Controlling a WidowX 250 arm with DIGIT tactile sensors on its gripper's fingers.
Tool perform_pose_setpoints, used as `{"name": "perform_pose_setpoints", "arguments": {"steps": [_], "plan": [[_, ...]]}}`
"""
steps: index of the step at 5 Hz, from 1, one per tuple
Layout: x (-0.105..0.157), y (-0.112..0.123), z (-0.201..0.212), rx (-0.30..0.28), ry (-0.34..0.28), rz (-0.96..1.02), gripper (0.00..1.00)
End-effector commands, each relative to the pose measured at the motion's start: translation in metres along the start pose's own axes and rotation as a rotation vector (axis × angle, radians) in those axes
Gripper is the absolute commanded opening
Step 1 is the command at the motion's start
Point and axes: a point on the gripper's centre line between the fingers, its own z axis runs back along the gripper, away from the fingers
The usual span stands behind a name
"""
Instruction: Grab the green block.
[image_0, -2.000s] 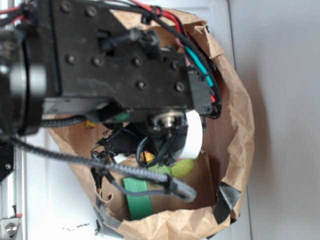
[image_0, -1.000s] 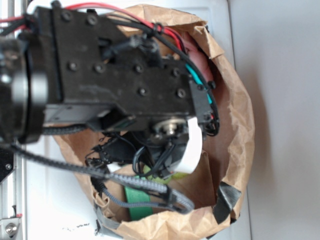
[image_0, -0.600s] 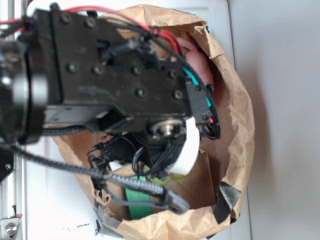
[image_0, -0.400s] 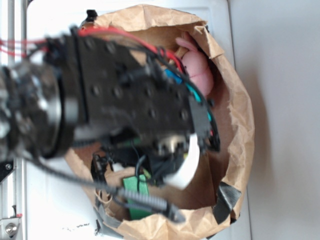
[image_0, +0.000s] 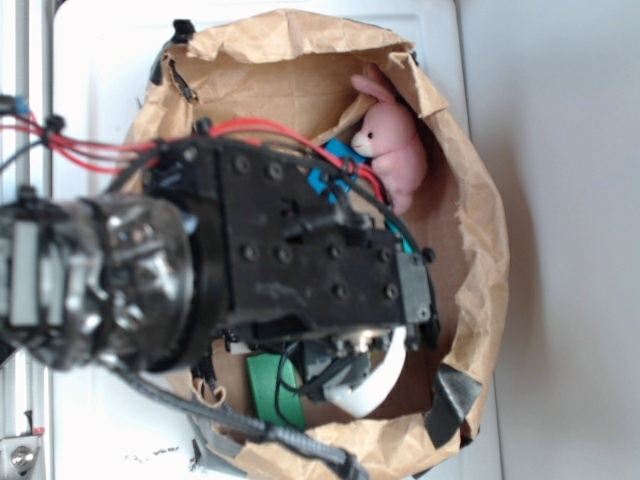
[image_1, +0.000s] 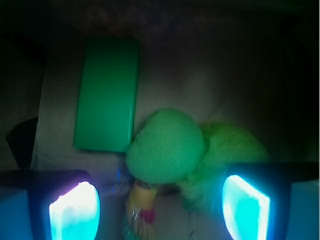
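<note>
Green block (image_1: 106, 95): flat, rectangular, smooth-faced, solid green. It lies flat on the brown floor inside a paper bag (image_0: 480, 250). In the wrist view it occupies the upper left, long side running up and down, free of the jaws. In the exterior view a part of the block (image_0: 272, 388) shows near the lower edge of the bag's opening, below the arm and partly covered by it.

Plush toy (image_1: 167, 147): lime green, fuzzy, with a rounded knitted-looking head. It sits just right of the block's lower corner, touching or almost touching it; which one cannot be told. It lies between the two fingers and closer to the camera than the block.

Gripper (image_1: 160, 207): jaws apart, nothing clamped between them. Both fingers (image_1: 75, 210) glow pale blue-white at the lower corners of the wrist view, one on each side of the plush toy. The block lies ahead of the left-hand one, apart from it.

Arm (image_0: 300, 270): black, bolted housing with red wires and dark cables, reaching down into the bag from the left and covering most of its interior in the exterior view.

Pink rabbit (image_0: 390, 145): soft toy, leaning against the bag's inner wall at the upper right, well apart from the block.

Blue piece (image_0: 330, 170): a small patch of blue beside the rabbit, mostly hidden by the arm; its shape cannot be told.

Paper bag: brown, crumpled rim rolled open, dark tape at the lower right edge. It stands on a white table (image_0: 100, 80).
</note>
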Motion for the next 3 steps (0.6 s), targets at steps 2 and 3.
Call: {"name": "perform_pose_setpoints", "arguments": {"steps": [2, 3], "plan": [[0.053, -0.026, 0.018, -0.007, -0.030, -0.168, 1.00], [0.052, -0.032, 0.021, -0.035, -0.058, -0.173, 1.00]]}}
